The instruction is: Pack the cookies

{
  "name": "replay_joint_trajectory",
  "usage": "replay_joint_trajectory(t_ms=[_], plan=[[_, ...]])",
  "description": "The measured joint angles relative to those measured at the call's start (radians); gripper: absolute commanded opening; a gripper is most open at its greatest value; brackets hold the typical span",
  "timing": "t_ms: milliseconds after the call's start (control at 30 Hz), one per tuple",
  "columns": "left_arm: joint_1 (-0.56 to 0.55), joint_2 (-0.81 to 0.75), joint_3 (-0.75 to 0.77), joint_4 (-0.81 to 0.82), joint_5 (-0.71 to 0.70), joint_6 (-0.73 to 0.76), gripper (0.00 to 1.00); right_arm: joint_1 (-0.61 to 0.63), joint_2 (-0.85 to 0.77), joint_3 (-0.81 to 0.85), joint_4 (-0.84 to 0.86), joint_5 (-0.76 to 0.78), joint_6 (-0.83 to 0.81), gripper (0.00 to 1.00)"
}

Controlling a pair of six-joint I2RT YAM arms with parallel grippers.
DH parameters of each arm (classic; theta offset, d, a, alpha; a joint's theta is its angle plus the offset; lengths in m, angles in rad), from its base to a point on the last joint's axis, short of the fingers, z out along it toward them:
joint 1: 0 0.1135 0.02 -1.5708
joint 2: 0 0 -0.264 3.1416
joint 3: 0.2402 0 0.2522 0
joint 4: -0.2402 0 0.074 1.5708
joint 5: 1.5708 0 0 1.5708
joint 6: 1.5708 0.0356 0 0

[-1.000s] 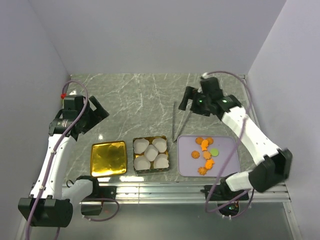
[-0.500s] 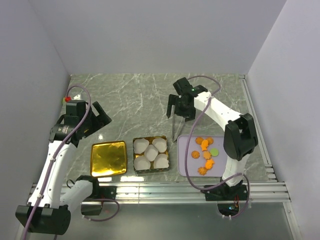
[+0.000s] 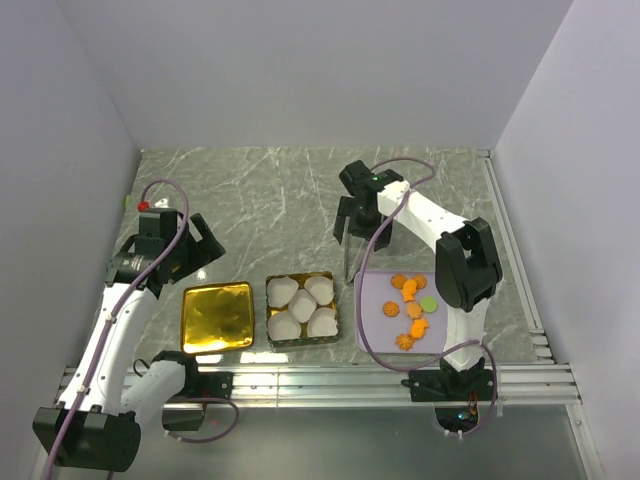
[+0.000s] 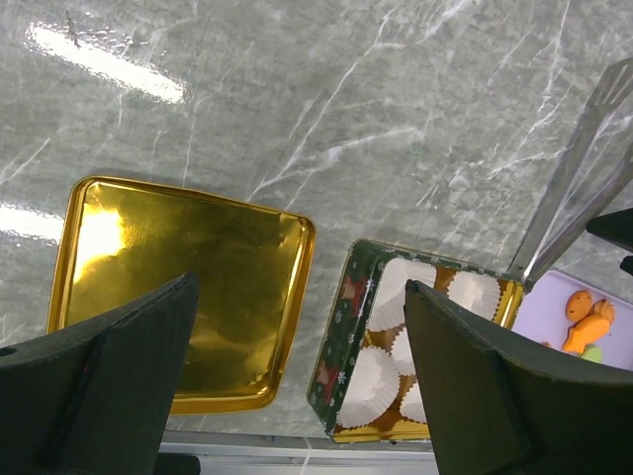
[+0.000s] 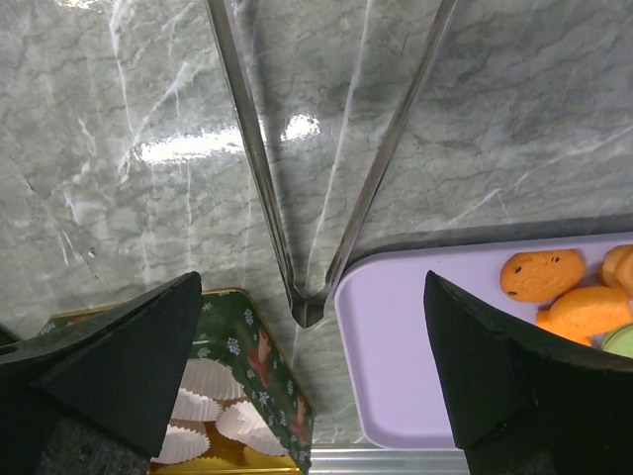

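Grey marbled worktop point(image 3: 270, 200) fills the overhead view, with white walls around it. All the cookies point(image 3: 409, 291) lie on the lilac tray point(image 3: 375, 290) at the right, one pale green piece among the orange. The paper cups point(image 3: 303, 305) in the tin point(image 3: 268, 312) look empty, and the gold lid point(image 3: 217, 317) lies just beside it. Judging by that, packing has not begun. The right pincer point(image 3: 357, 228) hangs spread over the tongs point(image 3: 346, 258), whose far ends are hidden under the arm. The left pincer point(image 3: 197, 250) is spread too and holds nothing, near the lid's far corner.

From the left wrist, lid and tin show between the wide fingers. The cups are white with nothing orange in them. The tray is cut off at the right edge.

From the right wrist, the tongs' joined end lies on the marble between tin and tray, apart from both fingers. Only a few cookies show, at the frame's edge.
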Motion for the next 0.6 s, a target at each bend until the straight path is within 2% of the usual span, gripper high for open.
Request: replay_joint_trajectory(t_ms=[600], plan=[[-0.027,0.013,-0.014,0.023,0.000,0.022,0.90,0.012,0.138,-0.004,0.018,-0.045,0.040,0.98]])
